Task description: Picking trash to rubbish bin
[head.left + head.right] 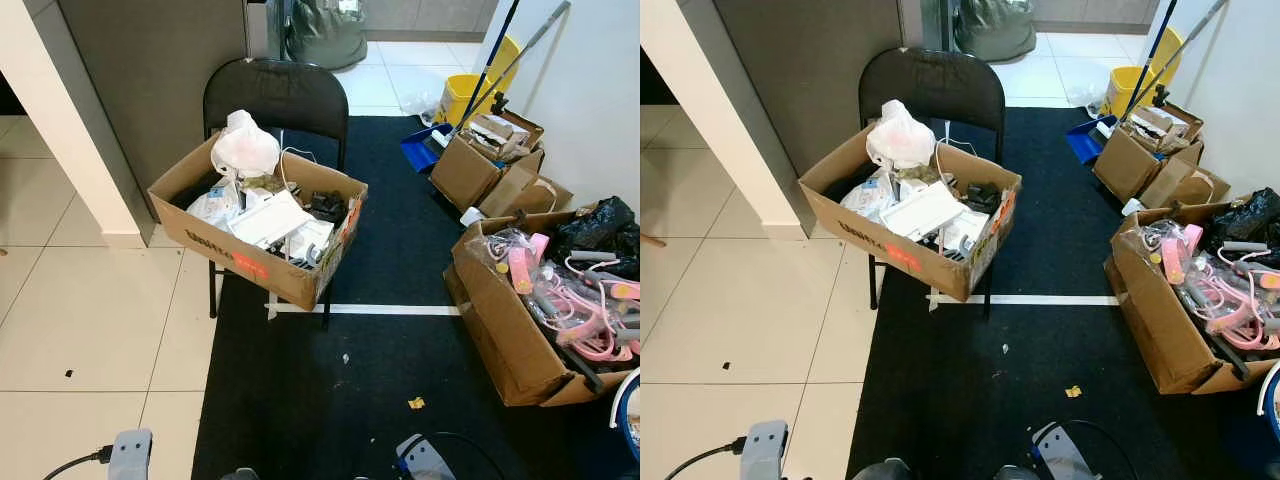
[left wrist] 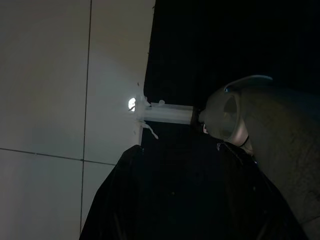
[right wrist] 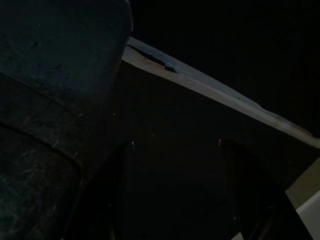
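Mostly dark in both wrist views: left gripper [image 2: 175, 200] and right gripper [image 3: 175, 190] hang low over the black mat [image 1: 300, 400], fingers spread apart, nothing between them. White tape line [image 2: 165, 112] crosses the mat ahead of the left one. A small yellowish scrap [image 1: 416, 403] lies on the mat, between the folding chair [image 1: 277, 95] and the cardboard box of pink items [image 1: 510, 330], apart from both. An open box of clutter [image 1: 262, 225] with a white bag [image 1: 244, 145] on top sits on the chair seat. Far right: more boxes [image 1: 490, 160], yellow mop bucket [image 1: 465, 95], partly cut off. Can't make out any rubbish bin.
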Controlling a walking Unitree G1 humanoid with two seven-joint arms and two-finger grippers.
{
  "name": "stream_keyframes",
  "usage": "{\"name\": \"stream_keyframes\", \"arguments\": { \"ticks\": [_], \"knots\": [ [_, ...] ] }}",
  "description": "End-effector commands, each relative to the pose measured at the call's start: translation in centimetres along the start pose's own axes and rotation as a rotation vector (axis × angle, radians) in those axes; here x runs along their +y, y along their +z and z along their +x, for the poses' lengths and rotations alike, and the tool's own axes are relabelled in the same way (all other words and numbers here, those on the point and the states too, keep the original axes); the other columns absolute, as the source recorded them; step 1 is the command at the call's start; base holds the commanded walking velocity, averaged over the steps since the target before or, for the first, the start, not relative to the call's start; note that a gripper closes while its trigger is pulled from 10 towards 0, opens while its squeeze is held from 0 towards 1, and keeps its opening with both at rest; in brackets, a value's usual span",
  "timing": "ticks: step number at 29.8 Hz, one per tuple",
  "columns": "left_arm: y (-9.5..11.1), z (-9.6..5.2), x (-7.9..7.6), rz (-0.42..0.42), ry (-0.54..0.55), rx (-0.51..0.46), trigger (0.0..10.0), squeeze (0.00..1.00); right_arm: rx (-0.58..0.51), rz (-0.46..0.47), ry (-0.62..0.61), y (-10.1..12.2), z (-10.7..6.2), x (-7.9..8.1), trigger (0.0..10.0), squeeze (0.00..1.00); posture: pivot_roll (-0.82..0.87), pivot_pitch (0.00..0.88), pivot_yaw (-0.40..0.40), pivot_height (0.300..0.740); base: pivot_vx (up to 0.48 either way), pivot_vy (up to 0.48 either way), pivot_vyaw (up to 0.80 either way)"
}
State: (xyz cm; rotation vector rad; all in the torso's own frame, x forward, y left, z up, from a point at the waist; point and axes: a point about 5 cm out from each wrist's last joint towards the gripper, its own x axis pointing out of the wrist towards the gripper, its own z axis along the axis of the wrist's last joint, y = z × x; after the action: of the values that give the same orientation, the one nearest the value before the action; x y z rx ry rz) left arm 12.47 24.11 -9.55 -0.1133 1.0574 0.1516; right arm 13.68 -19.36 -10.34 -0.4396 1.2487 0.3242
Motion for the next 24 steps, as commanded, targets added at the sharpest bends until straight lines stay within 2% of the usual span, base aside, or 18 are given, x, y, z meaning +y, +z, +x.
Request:
{"name": "stream_keyframes", "arguments": {
  "ticks": [1,14,24],
  "knots": [
    [-1.08,-0.13,-0.15,0.008,-0.007,0.040,10.0,0.00,-0.005,0.013,0.031,0.00,0.09,0.85,10.0,0.00,0.01,0.068,-0.008,0.740,0.000,0.000,0.00],
    [-1.85,-0.20,-0.53,0.006,-0.013,0.065,10.0,0.00,-0.003,0.011,0.033,-0.01,0.08,0.78,10.0,0.00,0.00,0.068,-0.010,0.740,0.000,0.000,0.00],
    [-1.93,-0.36,0.27,0.007,0.001,0.081,10.0,0.00,-0.006,0.009,0.034,0.12,0.08,0.71,10.0,0.00,0.00,0.065,-0.013,0.740,0.000,0.000,0.00]
  ]
}}
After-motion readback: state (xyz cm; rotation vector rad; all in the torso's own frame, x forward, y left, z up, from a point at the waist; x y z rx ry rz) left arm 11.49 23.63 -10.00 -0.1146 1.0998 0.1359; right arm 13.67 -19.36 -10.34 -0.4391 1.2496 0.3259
